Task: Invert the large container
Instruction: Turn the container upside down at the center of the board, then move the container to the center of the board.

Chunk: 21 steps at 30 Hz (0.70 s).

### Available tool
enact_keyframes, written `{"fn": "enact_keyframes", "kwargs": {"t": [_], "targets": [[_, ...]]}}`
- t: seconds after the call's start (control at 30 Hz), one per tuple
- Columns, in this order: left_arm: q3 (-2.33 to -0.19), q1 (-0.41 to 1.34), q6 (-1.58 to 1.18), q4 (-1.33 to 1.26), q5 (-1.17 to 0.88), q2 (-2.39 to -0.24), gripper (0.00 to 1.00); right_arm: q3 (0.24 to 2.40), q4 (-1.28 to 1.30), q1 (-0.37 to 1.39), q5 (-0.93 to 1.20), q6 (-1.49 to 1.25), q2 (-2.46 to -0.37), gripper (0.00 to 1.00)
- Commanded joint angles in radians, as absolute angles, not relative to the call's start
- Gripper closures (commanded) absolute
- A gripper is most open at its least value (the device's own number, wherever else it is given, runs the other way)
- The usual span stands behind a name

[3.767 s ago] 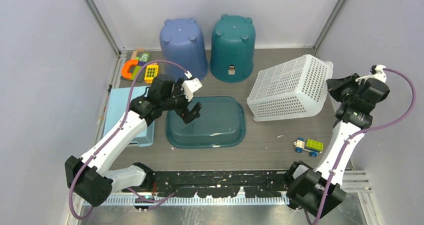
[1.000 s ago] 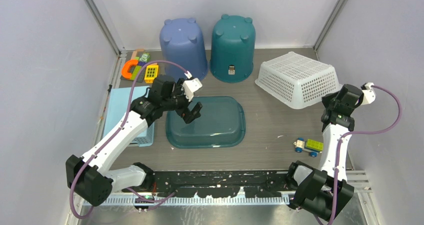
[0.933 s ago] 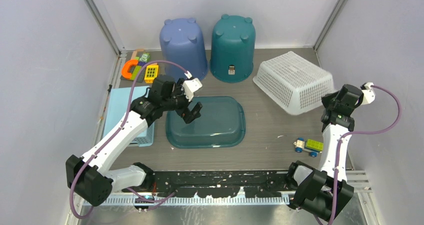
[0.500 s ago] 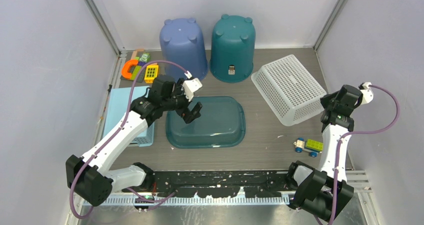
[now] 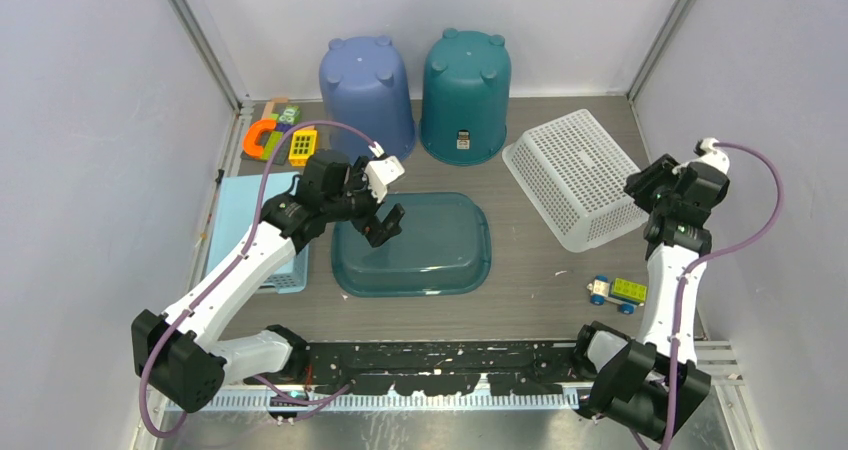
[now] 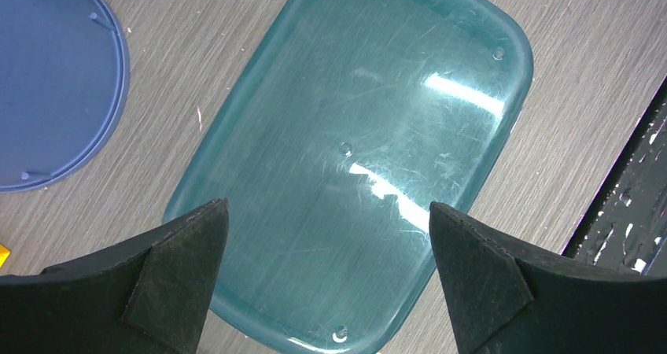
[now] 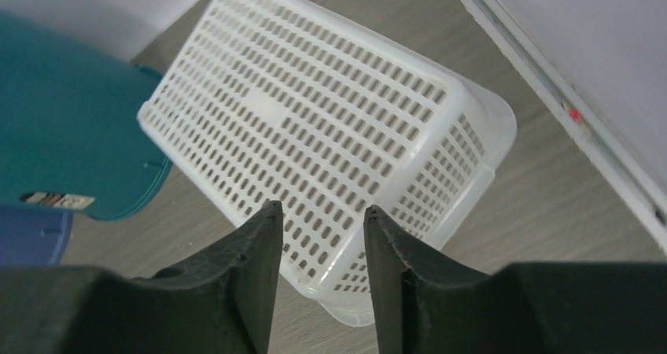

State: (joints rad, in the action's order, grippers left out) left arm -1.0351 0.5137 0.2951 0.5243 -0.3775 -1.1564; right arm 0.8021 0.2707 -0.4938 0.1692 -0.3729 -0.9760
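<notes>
The large container is a white slotted basket (image 5: pixel 578 175) lying bottom-up on the table at the right, also seen in the right wrist view (image 7: pixel 330 118). My right gripper (image 5: pixel 641 179) hovers just off its right edge. Its jaws (image 7: pixel 321 207) stand apart with nothing between them; the basket shows below and beyond the gap. On the left, my other gripper (image 5: pixel 385 225) hangs wide open (image 6: pixel 326 206) over an overturned teal tub (image 6: pixel 354 149), not touching it.
An inverted blue bucket (image 5: pixel 368 90) and teal bucket (image 5: pixel 465 88) stand at the back. The teal tub (image 5: pixel 415 245) lies mid-table. A toy car (image 5: pixel 618 291) sits near the right arm. A light blue bin (image 5: pixel 250 225) and coloured toys (image 5: pixel 275 135) are at the left.
The white basket has tipped down from tilted to bottom-up on the table. My right gripper has opened, let go of it and moved down. The left arm stayed still.
</notes>
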Motion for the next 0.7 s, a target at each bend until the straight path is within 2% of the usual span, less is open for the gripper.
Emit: {"fn": "enact_keyframes", "kwargs": {"t": [0.0, 0.07, 0.33, 0.67], "targets": [[-1.039, 0.506, 0.303, 0.492, -0.388, -1.149, 0.0, 0.937, 0.255, -0.453, 0.335, -0.122, -1.023, 0.48], [-1.038, 0.507, 0.304, 0.493, -0.389, -1.154, 0.0, 1.01, 0.294, -0.43, 0.343, -0.053, -1.078, 0.41], [-1.032, 0.506, 0.32, 0.5, -0.384, -1.157, 0.0, 1.25, 0.355, -0.403, 0.354, 0.117, -1.398, 0.26], [-1.024, 0.507, 0.334, 0.505, -0.372, -1.165, 0.0, 1.464, 0.43, -0.402, 0.315, 0.178, -1.726, 0.22]]}}
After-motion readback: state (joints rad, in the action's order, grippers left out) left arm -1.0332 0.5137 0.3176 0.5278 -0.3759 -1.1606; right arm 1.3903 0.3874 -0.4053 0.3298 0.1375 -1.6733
